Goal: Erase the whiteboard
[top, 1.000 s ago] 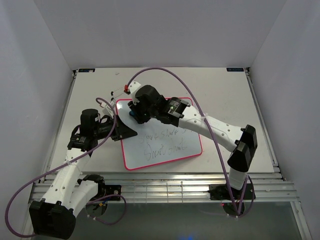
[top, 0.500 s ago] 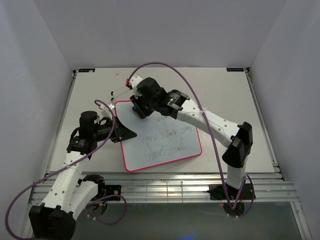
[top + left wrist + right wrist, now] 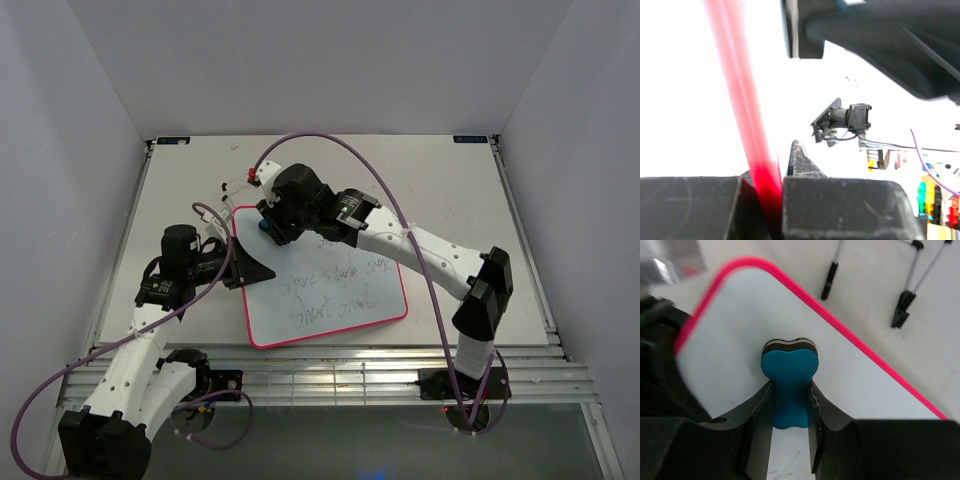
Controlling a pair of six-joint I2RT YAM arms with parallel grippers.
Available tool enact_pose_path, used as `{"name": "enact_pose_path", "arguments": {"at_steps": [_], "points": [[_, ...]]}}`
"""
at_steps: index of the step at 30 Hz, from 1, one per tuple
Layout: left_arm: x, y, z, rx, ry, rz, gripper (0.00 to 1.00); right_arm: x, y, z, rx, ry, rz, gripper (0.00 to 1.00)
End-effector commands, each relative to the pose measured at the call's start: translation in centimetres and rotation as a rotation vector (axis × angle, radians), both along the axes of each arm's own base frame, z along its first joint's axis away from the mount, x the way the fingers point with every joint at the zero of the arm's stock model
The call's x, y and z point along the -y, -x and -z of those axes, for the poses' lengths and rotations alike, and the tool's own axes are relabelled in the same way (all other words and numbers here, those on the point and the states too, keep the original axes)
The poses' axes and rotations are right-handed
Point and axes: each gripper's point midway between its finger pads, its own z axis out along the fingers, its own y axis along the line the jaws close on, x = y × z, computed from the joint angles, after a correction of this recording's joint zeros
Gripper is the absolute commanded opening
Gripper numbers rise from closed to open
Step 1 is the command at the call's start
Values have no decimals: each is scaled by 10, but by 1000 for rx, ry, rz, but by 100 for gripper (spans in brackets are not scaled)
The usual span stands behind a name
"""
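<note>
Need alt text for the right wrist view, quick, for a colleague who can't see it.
The right gripper is shut on a blue eraser pressed to the whiteboard near its rounded far corner. The pink frame runs diagonally across the view, with grey table beyond.

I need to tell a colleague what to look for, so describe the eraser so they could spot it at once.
Start at the whiteboard, the pink-framed white board on the table. Go to its far left corner, where the right gripper is shut on the eraser. It is a small blue bone-shaped block with a dark pad pressed to the board, the only blue thing there.
</note>
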Motion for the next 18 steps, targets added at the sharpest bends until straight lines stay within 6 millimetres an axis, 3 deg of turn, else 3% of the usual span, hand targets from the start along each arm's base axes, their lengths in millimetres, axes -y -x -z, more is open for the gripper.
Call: {"name": "enact_pose_path", "arguments": {"at_steps": [1,2,3,4,6,12,15,18], "points": [[2,-5,-16,293,-80,94,0,51,-13,50,-41,151,98,8],[2,-5,-18,301,-81,93,0,44,0,48,-68,106,40,8],[1,-4,-18,304,-80,93,0,42,17,61,-98,100,-4,8],[1,-5,-19,305,-81,92,0,31,26,47,-86,27,-46,8],[1,-5,-20,312,-84,86,0,13,59,47,-104,-6,-141,8],[1,-6,-19,311,-82,84,0,-37,111,36,-94,-76,-302,8],[1,-6,-20,315,-82,85,0,-48,117,32,-76,-87,-325,8],[0,-6,-20,318,-85,80,0,-32,88,55,-50,8,-206,8]]}}
